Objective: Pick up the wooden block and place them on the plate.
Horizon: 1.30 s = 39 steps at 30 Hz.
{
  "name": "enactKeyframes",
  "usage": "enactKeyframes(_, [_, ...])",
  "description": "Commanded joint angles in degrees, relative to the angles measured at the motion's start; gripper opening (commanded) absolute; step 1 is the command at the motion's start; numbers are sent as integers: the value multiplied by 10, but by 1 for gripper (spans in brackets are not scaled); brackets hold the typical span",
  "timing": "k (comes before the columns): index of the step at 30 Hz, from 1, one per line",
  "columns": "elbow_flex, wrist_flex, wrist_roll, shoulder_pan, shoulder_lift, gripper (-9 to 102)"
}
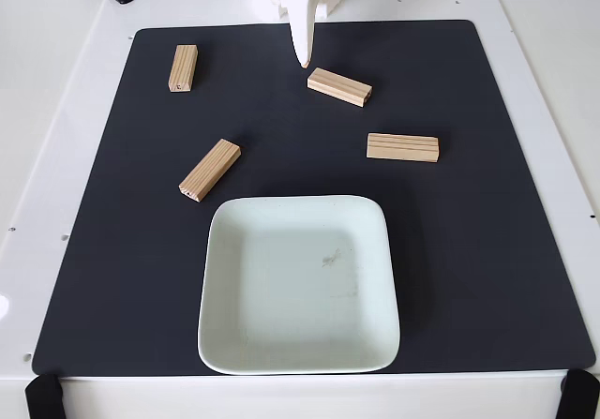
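**Still four blocks on the mat, plate bare**

Nearest the gripper: a wooden block [339, 86], lying flat, long axis running left-right with a slight tilt, just right of the fingertip. Three more like it. One grooved block [402, 147] further right and nearer the plate. One diagonal block [210, 169] left of centre, just above the plate's upper left corner. One far block [183, 67] at upper left, standing roughly end-on to the camera. All four well apart from each other, none touching the plate [281, 358].

Handling, as a judgement: small light-tan bars, rigid, likely light, not fragile. Bare wood gives fair friction; grooved faces should not matter. Best hold is across the short width at mid-length, jaws square to the long sides, so the bar does not swing.

Gripper [305, 61] hangs at the top of the mat, white, tapering to a point with an orange-tinted tip. Only one tapered finger reads plainly; the jaws are together. It holds nothing.

Plate sits at the mat's near edge, square with rounded corners, faint smudge near the middle. Black mat [487, 250] on a white table [56, 110].
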Motion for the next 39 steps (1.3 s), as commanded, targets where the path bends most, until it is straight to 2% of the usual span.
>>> enactKeyframes(1, [-46,4,-5,-12,-3,0])
enactKeyframes(8, [-258,14,-5,-41,-169,0])
enactKeyframes(16, [-614,210,-5,-101,-464,0])
enactKeyframes(18, [-679,237,-5,-102,-529,0])
enactKeyframes(31, [-963,240,-5,-99,-931,0])
enactKeyframes(39, [-1107,240,20,-136,-1141,0])
